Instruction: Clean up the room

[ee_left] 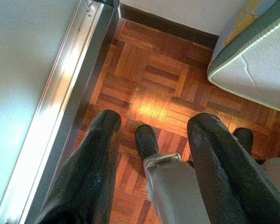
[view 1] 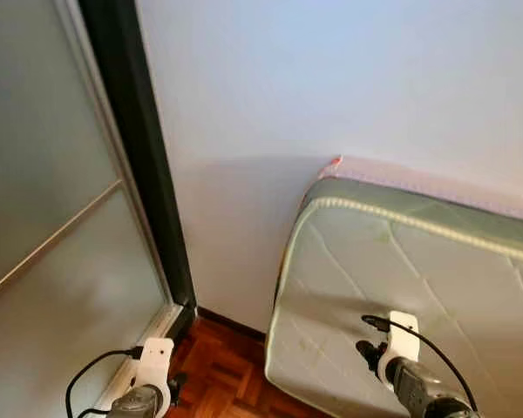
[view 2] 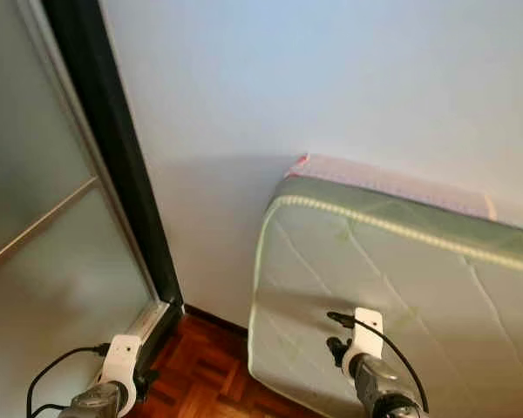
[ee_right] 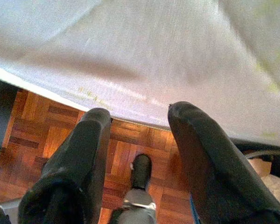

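Observation:
A pale quilted mattress [view 1: 418, 279] with a green edge band and a pink layer behind it stands against the white wall on the right. My left gripper [ee_left: 156, 121] hangs open over the parquet floor [ee_left: 158, 79], with nothing between its fingers. My right gripper [ee_right: 142, 114] is open too, just in front of the mattress side [ee_right: 177, 51] and holding nothing. In the head views, my left arm [view 1: 152, 374] is low beside the door and my right arm [view 1: 401, 348] is low in front of the mattress.
A frosted sliding door [view 1: 52, 218] with a dark frame [view 1: 148, 157] fills the left; its metal track [ee_left: 60, 102] runs along the floor. A dark skirting board [ee_left: 168, 25] lines the wall. My own black foot [ee_left: 147, 140] is below the left gripper.

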{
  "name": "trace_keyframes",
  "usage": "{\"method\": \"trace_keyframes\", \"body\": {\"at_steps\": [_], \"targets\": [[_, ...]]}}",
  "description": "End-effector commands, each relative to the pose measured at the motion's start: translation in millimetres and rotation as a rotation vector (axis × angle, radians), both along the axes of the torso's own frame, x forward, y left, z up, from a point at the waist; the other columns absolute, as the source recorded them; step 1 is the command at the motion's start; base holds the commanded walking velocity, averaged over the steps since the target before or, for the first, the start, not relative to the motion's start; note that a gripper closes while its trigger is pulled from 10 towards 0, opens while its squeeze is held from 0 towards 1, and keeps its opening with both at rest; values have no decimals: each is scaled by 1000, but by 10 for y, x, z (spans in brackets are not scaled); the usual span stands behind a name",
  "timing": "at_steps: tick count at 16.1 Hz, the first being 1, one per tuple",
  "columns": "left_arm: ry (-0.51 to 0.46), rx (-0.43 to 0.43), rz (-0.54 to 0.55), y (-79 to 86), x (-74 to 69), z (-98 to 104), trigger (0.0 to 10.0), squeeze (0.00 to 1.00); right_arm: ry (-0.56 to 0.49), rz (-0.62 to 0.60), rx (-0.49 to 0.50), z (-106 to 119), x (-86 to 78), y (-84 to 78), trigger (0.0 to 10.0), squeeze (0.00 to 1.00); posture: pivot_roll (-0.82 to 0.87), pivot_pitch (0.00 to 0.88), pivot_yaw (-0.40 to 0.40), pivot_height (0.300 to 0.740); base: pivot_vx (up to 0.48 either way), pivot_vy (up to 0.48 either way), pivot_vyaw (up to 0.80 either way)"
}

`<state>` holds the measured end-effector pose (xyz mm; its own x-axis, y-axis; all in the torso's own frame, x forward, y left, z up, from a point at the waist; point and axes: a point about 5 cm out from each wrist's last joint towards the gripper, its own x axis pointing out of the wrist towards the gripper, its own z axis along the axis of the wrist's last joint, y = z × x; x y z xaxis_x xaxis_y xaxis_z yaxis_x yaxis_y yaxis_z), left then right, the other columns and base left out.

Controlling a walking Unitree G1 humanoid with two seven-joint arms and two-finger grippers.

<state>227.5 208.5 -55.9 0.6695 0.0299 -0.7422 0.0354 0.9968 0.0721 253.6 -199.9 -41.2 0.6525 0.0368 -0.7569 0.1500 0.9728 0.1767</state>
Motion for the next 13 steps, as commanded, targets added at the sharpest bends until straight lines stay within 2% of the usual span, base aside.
{"method": "trace_keyframes", "body": {"at_steps": [1, 13], "targets": [[7, -9, 12, -11, -14, -12, 10000, 0, -14, -16, -11, 31, 27, -54, 10000, 0, 83, 0, -75, 740, 262, 0, 0], [5, -11, 10, -11, -6, -8, 10000, 0, -34, -34, 20, 41, 42, -42, 10000, 0, 81, 0, -75, 740, -273, 0, 0]]}}
